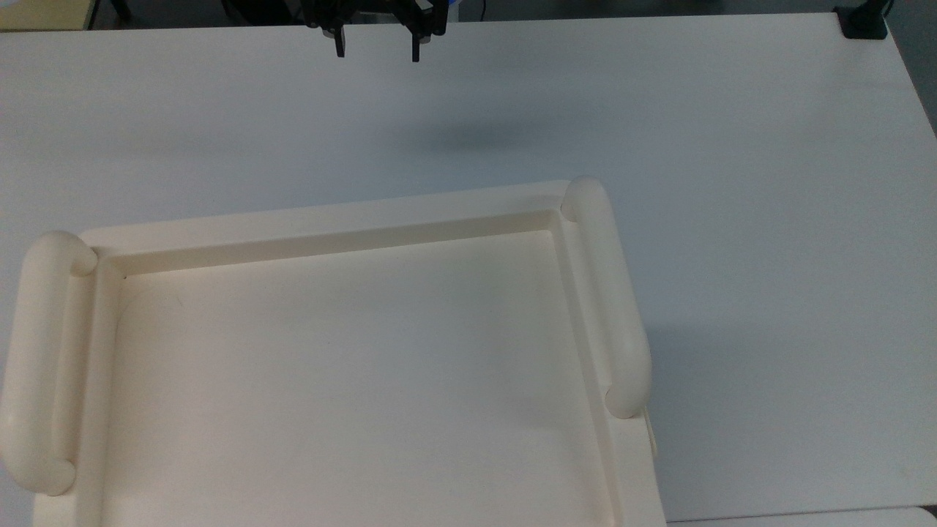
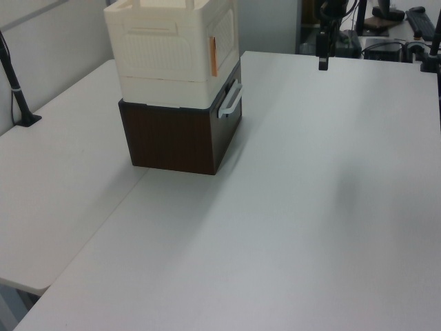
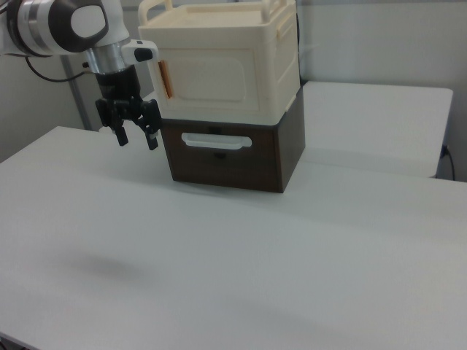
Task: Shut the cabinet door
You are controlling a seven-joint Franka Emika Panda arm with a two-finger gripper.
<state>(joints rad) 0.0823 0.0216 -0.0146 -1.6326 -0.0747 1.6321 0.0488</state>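
Observation:
The cream cabinet stands on a dark brown box, and its tray-like top has tubular handles on both sides. The cabinet door is the ribbed front panel with an orange strip along its left edge in the right view. It looks flat against the cabinet front. In the left view the cabinet door faces right. My gripper hangs open and holds nothing, just off the door's strip edge in the right view. In the top view the gripper is near the table's far edge. The gripper is also in the left view, well apart from the cabinet.
The brown box under the cabinet has a white drawer handle. A black clamp sits at the table's corner at the top view's upper right. A black post stands at the left view's left edge. The white table spreads around the cabinet.

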